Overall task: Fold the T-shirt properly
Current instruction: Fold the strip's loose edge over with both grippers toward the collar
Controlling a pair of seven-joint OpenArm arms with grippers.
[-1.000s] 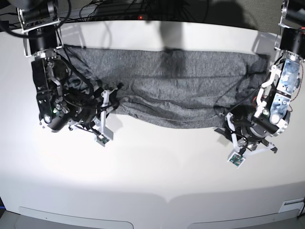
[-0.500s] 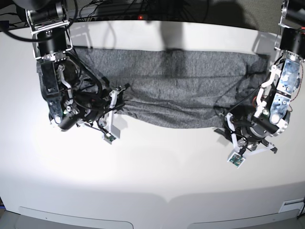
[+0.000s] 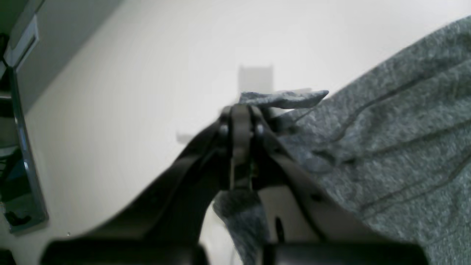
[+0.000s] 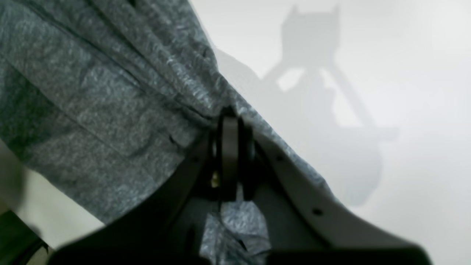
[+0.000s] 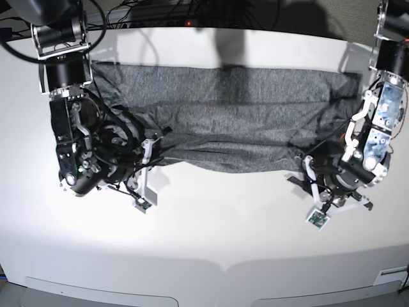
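Left hand: the left hand [image 3: 241, 110] is clamped tight, fingers pressed together on a bunched corner of the T-shirt [image 3: 397, 147]; a small flap of grey knit pokes out just past the tips.
Right hand: the right hand [image 4: 229, 121] is clenched too, pinching a gathered edge of the T-shirt [image 4: 110, 95], with folds fanning away from the grip.
T-shirt: heather-grey, stretched in a long band across the far half of the tabletop [image 5: 211, 224], one end at each hand [image 5: 305, 167], near edge wavy and wrinkled.
Surface: white tabletop, brightly lit, with the right hand's shadow falling on it in the right wrist view.
Room: dark cables [image 5: 160, 9] bundled behind the far edge, one small red light among them.
Base view only: both arms and the shirt's full span.
Wrist views only: cloth actually caught between the closed fingers.
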